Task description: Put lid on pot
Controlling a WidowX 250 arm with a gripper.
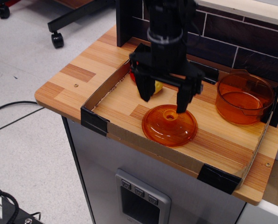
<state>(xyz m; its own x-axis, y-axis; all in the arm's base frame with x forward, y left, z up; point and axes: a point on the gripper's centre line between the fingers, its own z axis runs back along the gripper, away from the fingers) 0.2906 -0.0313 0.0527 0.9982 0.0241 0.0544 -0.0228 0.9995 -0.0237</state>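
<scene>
The lid (170, 126), a flat domed translucent orange disc with a yellow-orange ring knob (169, 114), lies on the wooden tray floor near the front. The pot (244, 98), deep translucent orange, stands upright at the right of the tray. My black gripper (163, 101) hangs open just above the lid's far-left part, its two fingers spread wide, the right fingertip close beside the knob. It holds nothing.
A red strawberry (134, 74) and a yellow potato (156, 86) lie behind the gripper, mostly hidden by it. A low cardboard rim (101, 93) with black corner brackets rings the wooden tray. A dark tiled wall (232, 32) stands behind. The counter drops off at front and left.
</scene>
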